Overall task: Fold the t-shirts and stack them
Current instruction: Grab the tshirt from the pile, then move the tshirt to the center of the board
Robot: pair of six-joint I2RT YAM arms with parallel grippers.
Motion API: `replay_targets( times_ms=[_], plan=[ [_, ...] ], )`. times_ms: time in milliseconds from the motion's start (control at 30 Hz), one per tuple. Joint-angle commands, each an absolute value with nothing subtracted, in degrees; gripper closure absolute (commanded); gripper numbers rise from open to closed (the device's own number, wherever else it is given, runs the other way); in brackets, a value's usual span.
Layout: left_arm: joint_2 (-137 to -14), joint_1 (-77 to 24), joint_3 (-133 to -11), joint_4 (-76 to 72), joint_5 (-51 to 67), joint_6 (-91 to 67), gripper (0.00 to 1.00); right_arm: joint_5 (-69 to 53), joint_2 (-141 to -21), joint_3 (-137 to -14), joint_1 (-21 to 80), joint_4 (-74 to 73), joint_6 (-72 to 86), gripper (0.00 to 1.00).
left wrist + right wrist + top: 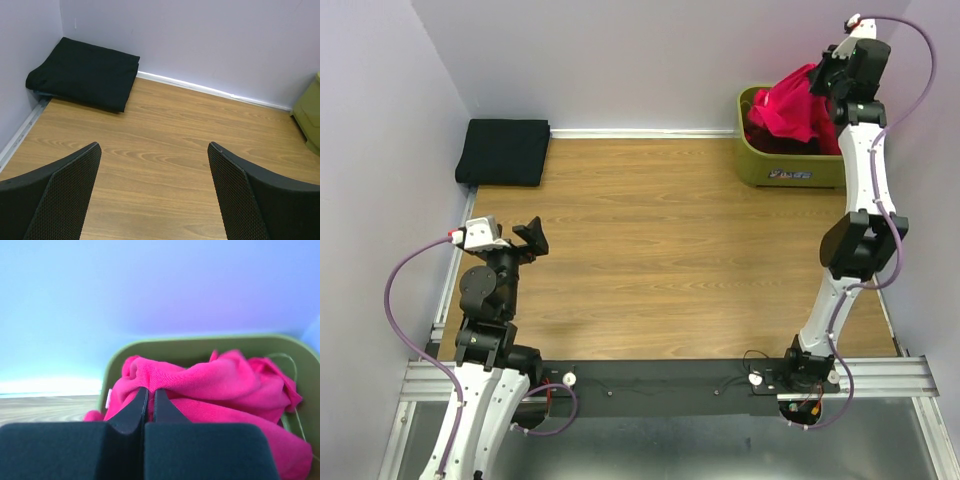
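A black t-shirt (505, 150) lies folded flat at the counter's (670, 260) ten o'clock corner; the left end effector (154, 150) hovers at eight o'clock, wide open and empty. At one o'clock the right end effector (151, 395) is clamped on a raised fold of the bright pink t-shirt (220, 377), crumpled in the olive-green tub (790, 178). The cloth looks light and limp, likely to drape, and best regripped at a shoulder seam.

nothing you can read here, only a pale printed mark (790, 174) on the olive-green tub (823, 170) front, too small to make out
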State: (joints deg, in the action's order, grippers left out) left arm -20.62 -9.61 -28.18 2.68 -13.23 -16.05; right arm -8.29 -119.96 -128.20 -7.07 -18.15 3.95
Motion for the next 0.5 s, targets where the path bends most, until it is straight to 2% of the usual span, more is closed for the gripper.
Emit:
replay_targets(
  times_ms=[0,267,467],
  plan=[
    [-19.60,-9.67,-27.77,1.32,-12.13,-15.47,0.05,-14.32,-115.58,-126.74,-5.89,-16.35,4.04,0.99],
    [-18.90,-9.67,-27.69,1.05,-11.60,-15.21,0.05,-21.96,-105.41,-123.23,-3.61,-16.35,7.29,0.99],
    [-18.28,-9.67,-27.77,0.70,-10.99,-15.03,0.05,-23.56,-95.82,-116.38,3.68,-16.35,8.26,0.99]
  ],
)
